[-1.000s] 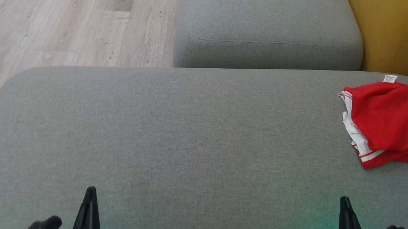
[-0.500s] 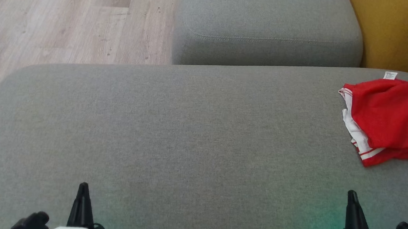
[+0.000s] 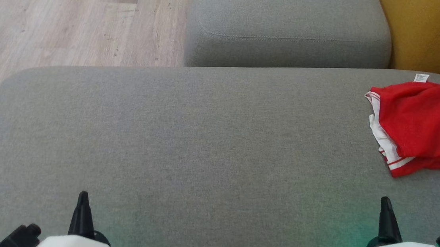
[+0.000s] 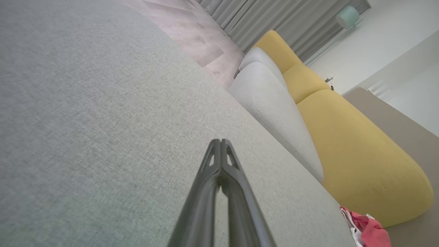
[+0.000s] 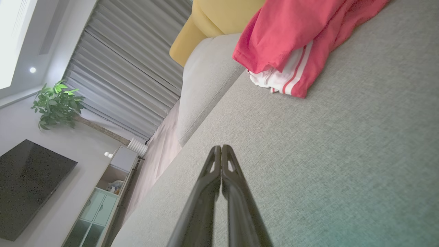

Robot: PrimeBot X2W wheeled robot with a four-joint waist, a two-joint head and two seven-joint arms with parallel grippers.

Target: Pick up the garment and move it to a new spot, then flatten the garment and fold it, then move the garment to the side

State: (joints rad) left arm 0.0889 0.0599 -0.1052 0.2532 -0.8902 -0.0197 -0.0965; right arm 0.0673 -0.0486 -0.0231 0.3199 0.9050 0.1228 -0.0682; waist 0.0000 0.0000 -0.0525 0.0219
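garment (image 3: 423, 121): soft, light, floppy i'd say, grab the striped hem edge
left pincer (image 4: 221, 141): closed, empty
right pincer (image 5: 221, 147): closed, empty

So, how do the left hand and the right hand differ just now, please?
The right hand is near the red garment; the left hand is far across the grey cushion. The right hand reaches further up the head view than the left hand. Both are shut and hold nothing.
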